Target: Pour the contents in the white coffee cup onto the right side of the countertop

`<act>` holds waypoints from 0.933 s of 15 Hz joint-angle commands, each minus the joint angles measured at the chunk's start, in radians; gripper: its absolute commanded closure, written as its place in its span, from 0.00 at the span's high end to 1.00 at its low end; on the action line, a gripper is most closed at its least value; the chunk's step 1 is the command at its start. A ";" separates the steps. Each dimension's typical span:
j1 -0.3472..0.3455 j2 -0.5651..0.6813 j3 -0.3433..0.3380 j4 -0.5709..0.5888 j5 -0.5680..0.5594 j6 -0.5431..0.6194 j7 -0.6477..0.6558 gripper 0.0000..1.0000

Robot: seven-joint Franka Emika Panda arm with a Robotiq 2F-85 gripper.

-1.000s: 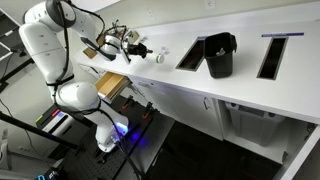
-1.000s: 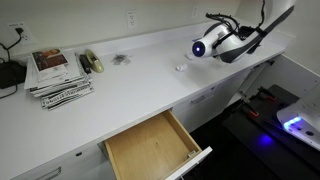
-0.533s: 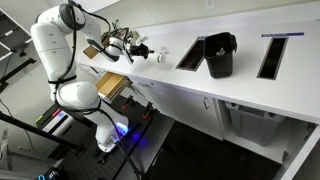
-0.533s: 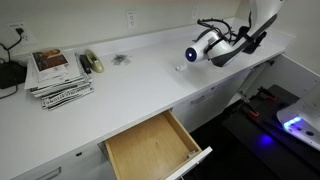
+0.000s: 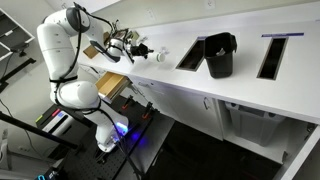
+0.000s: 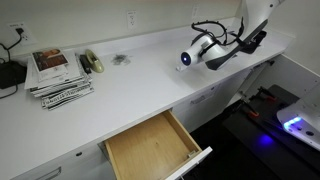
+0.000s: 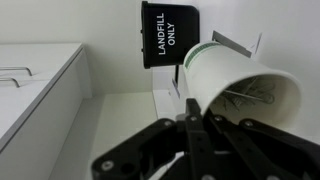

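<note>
My gripper [image 7: 190,125] is shut on the white coffee cup [image 7: 240,90], which has a green stripe and lies on its side above the white countertop [image 7: 120,120]. The cup's mouth faces the wrist camera, and thin pale contents [image 7: 255,97] lie inside it. In an exterior view the cup [image 6: 189,58] hangs tilted over the countertop [image 6: 130,85] with my gripper [image 6: 200,54] around it. My gripper [image 5: 136,48] also shows near the robot's end of the countertop [image 5: 250,90]. Some scattered bits show on the surface.
A black bin [image 5: 220,55] labelled "LANDFILL ONLY" [image 7: 168,35] stands between two dark slots [image 5: 190,55] [image 5: 272,55]. A small white object [image 5: 160,57] sits on the counter near my gripper. An open wooden drawer [image 6: 155,145] juts out below. Magazines [image 6: 58,75] lie at the far end.
My gripper has carried the cup a little way along the counter toward the magazines' end and slightly lower. The arm's upper body has swung with it. The cup stays held on its side.
</note>
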 commanded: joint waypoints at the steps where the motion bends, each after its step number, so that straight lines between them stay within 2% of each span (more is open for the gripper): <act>1: 0.018 0.044 -0.010 0.056 -0.018 -0.056 -0.027 0.01; 14: 0.033 0.165 -0.016 0.182 0.001 -0.199 -0.040 0.01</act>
